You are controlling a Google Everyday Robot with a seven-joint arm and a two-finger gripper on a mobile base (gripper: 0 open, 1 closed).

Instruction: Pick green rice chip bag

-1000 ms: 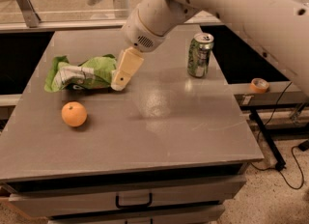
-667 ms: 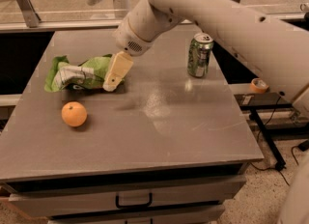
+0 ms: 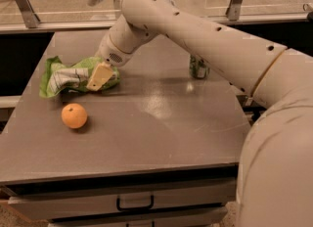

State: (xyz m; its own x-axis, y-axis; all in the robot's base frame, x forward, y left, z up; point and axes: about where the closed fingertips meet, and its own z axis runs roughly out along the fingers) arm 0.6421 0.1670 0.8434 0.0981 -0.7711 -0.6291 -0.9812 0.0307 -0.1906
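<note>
- The green rice chip bag (image 3: pixel 66 78) lay on its side at the far left of the grey table (image 3: pixel 161 118), near the left edge. It was crumpled, with white panels showing through the green.
- I judged it light and soft, mostly air and thin foil. It would give under pressure instead of pushing back, and its slick skin could slide out of a loose hold. The chips inside would break if squeezed hard.
- The best place to take it looked like the bunched right end or a raised fold across its narrow width, where the foil gathers into something thick enough to pinch. The flat middle offered little to catch.
- The orange (image 3: pixel 74 115) sat nearer the front edge, just in front of the bag and apart from it. It was out of the way of a straight lift.
- My gripper (image 3: pixel 100 78) was low over the right end of the bag, overlapping it and seemingly touching the foil. I could not tell whether it was released or already clenched on the bag.
- Further right, a green can (image 3: pixel 198 68) stood upright near the far right of the table. It was mostly hidden behind my arm and well apart from the bag.
</note>
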